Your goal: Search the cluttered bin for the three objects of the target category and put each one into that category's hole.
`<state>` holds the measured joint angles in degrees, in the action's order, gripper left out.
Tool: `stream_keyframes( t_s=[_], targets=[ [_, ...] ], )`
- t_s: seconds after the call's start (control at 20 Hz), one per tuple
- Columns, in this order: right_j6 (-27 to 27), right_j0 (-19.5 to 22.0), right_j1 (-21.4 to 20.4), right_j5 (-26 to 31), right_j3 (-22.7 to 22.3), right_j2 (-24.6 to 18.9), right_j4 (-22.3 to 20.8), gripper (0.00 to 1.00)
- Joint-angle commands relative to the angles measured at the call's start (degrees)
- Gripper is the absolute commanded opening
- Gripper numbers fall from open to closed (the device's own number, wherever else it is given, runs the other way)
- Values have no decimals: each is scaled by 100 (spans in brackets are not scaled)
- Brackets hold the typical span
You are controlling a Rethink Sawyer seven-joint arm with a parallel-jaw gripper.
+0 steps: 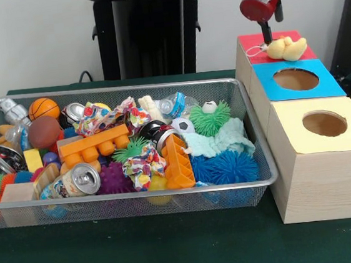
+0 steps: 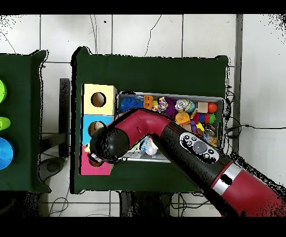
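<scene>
Yellow duck toy (image 1: 287, 49) lies on the red box top (image 1: 251, 42) (hole beside it), just under the gripper (image 1: 266, 34), whose fingers' state I cannot tell, so it probably needs nudging squarely over the hole before the arm returns to the bin (image 1: 127, 87).

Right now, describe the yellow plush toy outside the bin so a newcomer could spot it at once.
Find the wooden box right of the wire bin; it has three coloured tops: yellow nearest the camera, blue, then red at the far end. On the red top, under the arm's tool, lies the yellow plush toy. It is the only object on the box, and the only toy outside the bin.
</scene>
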<state>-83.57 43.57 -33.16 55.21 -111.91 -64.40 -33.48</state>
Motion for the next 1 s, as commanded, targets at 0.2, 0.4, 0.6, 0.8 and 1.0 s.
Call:
stream_keyframes(
  t_s=[0.2, 0.4, 0.6, 0.8, 1.0],
  targets=[
    [1523, 114, 572, -500, 212, 39, -747, 100],
    [1475, 102, 686, -656, 185, 35, -939, 100],
    [1453, 171, 680, -722, 31, -88, -943, 100],
    [1308, 196, 655, -742, -96, -136, -862, 100],
    [1366, 297, 678, -605, -170, -103, -787, 100]
  ],
)
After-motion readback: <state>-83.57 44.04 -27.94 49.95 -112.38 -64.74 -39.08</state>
